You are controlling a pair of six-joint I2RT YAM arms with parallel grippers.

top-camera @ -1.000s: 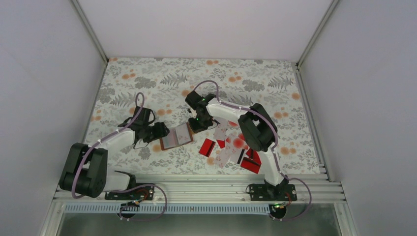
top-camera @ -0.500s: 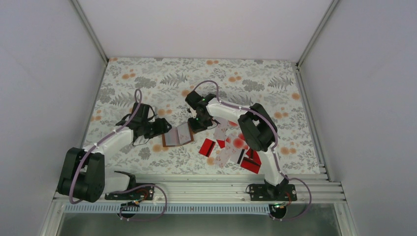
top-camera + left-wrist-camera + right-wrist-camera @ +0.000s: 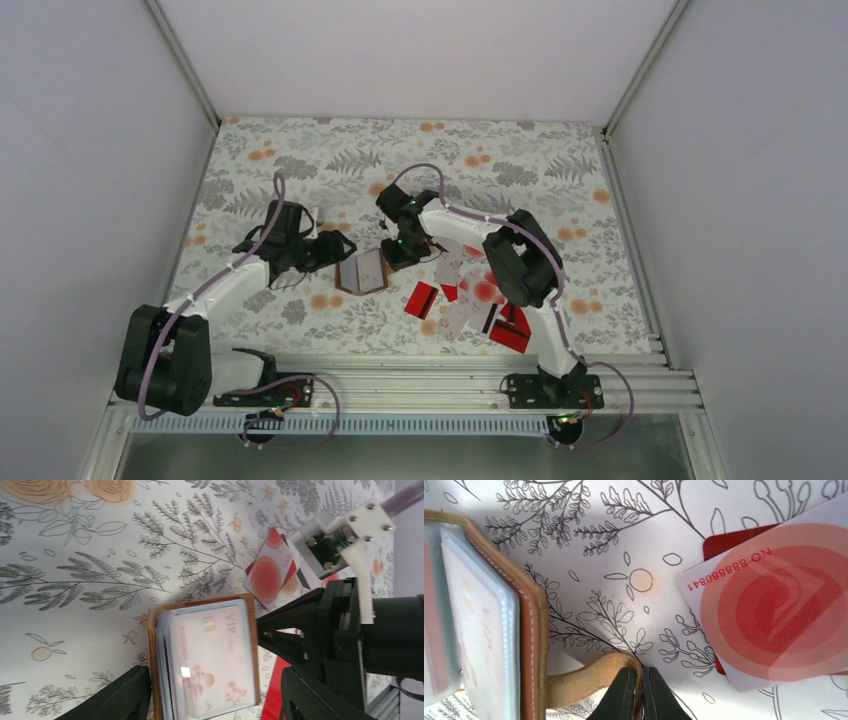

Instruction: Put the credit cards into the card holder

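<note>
Loose cards [image 3: 420, 298] lie on the bench [image 3: 520, 170] nearest the right arm's base. Just left of them sits the card holder [image 3: 362, 272], open. The right tool [image 3: 640, 690] is clamped on its strap [image 3: 584, 685]. The left tool [image 3: 338, 250] is spread wide, straddling the holder.

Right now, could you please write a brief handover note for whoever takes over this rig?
Left gripper: open, fingers either side of the card holder, which lies open on the table.
Right gripper: shut on the holder's strap.
Cards: a pale VIP card shows in a holder pocket; the loose credit cards lie heaped on the table right of the holder.
Done: holder open and pinched by its strap.
Left: neither gripper holds a card; the heap has yet to go into the pockets.
</note>
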